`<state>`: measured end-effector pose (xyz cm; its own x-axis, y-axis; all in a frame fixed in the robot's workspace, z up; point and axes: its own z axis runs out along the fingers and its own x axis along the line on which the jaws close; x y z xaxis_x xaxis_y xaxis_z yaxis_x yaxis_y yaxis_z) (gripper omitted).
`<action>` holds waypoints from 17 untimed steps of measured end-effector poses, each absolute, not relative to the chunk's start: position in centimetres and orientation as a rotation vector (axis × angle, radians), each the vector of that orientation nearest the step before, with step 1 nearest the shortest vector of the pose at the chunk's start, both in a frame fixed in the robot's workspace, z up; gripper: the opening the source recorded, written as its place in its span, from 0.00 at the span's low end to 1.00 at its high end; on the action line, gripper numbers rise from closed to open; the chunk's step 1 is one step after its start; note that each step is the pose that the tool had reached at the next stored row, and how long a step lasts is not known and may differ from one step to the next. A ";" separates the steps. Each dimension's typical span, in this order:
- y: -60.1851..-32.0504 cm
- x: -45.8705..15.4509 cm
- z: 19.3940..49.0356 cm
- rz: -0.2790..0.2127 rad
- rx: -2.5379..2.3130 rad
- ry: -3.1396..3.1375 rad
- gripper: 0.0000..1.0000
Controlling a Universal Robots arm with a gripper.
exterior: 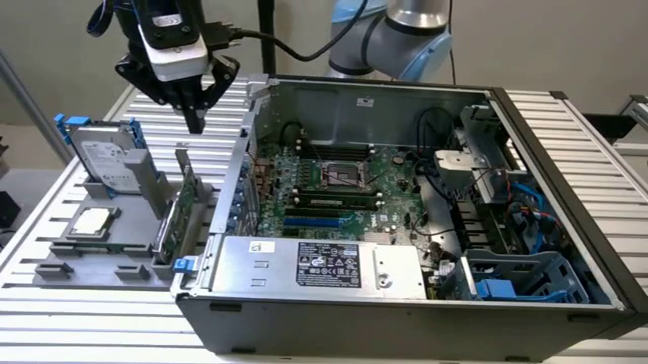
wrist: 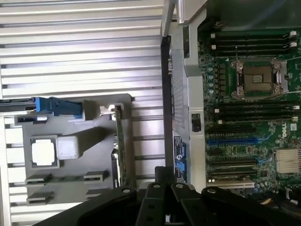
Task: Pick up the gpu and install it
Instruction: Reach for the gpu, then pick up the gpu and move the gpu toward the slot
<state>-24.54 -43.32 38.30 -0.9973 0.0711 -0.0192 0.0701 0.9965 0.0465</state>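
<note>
Now Then: GPU Standing in Its Rack, Jaws Empty Above

Up over the far end of the grey holder tray (exterior: 61, 262) hangs the gripper (exterior: 193, 121), jaws pressed together and pinching nothing, tips pointing straight down. Below and nearer, the gpu (exterior: 184, 211) stands on its long edge in a slot of that tray. It is just beside the open computer case (exterior: 405, 318), on the exterior view's left, and well apart from the gripper. The hard drive (exterior: 105, 158) with its blue rails stands further left, and a processor chip (exterior: 91, 221) lies flat near it. All of it sits on the slatted counter (exterior: 91, 334). By the look of it the card is light and stiff but fragile: bare board, exposed parts. Its upper edge is what offers itself, so a gentle, square pinch across the thin thickness there seems the sound hold. A skewed grip could lever the card in its slot.
</note>
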 end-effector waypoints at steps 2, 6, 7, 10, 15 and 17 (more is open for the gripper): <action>-43.5 -25.5 38.1 0.071 0.110 3.118 0.00; -43.9 -27.2 37.8 0.070 0.110 3.118 0.00; -44.0 -27.7 37.7 0.070 0.110 3.118 0.00; -44.3 -28.8 37.5 0.069 0.110 3.118 0.00; -44.4 -30.7 36.9 0.068 0.110 3.118 0.00; -44.4 -30.8 36.8 0.065 0.110 3.119 0.00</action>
